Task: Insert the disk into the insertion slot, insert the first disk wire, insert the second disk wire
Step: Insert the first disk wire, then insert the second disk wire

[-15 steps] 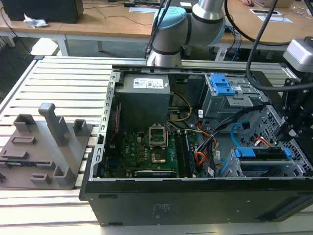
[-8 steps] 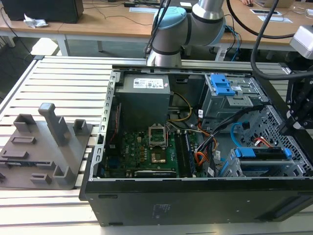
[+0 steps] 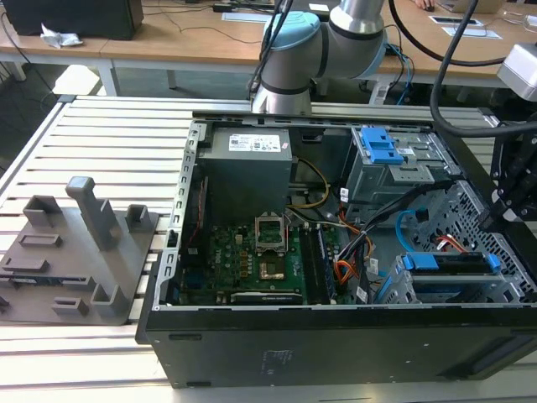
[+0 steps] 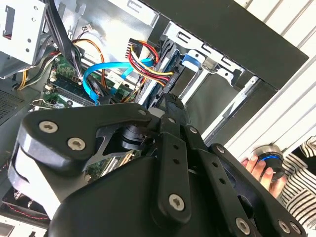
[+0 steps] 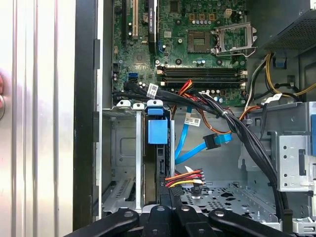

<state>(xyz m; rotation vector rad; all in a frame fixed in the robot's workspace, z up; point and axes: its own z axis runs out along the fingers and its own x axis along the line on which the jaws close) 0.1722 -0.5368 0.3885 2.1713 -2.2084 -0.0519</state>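
exterior view overlooks the computer case (image 3: 336, 346); both wrist views closely face its insertion slot (image 5: 123, 154) (image 4: 213, 68).

Silver arm (image 3: 329, 46) with pale blue joint caps (image 3: 289, 38), black cables (image 3: 442, 63); black tool (image 4: 168, 106) studded with silver screws (image 4: 176, 201).

An open black computer case (image 3: 336, 353) lay on the slatted metal worktop (image 3: 109, 134), with its green motherboard (image 3: 252, 260) and grey power supply (image 3: 247, 168) exposed. A grey plastic fixture (image 3: 80, 252) sat just beside it, toward the worktop's edge at the exterior view's left.
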